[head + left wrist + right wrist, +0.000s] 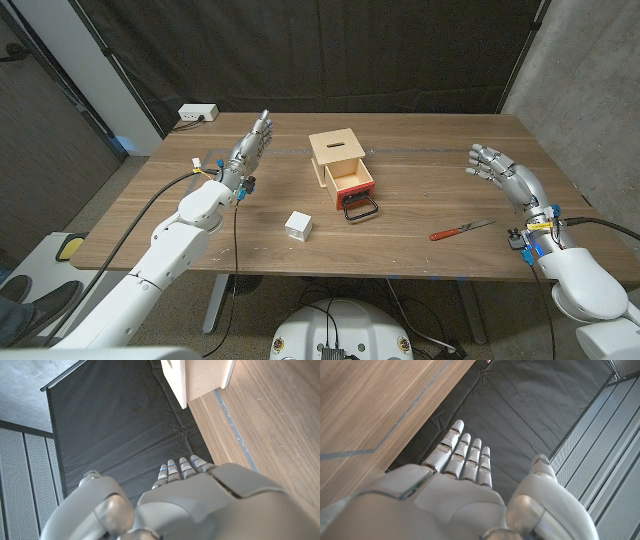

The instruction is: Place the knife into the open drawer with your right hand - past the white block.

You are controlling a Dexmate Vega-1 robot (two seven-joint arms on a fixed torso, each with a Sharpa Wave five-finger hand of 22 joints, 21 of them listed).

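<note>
Knife [462,230] lies flat on the near right part of the wooden table [420,160], well apart from everything else. Red-orange handle toward table centre, pale blade pointing out to the right. Small and slim. My read: light, rigid, low-lying, so hard to get fingers under; the blade looks smooth and could slip. Best hold is the handle, pinched from both sides, blade kept clear of the fingertips. Edge sharpness cannot be told.

Right hand [507,176] hovers beyond the knife, toward the right edge, fingers close together and lightly curled, holding nothing. The right wrist view confirms: fingers [465,455] extended side by side, nothing between them.

White block [298,225] sits near the front edge, left of centre, apart from the drawer.

Open drawer [353,190], red-lined with a black loop handle, is pulled toward the robot from a light wooden box [335,149] at mid-table. It looks shallow; the knife may need to go in lengthwise or at an angle.

Left hand [250,147] is raised at far left, fingers straight and apart, empty.
</note>
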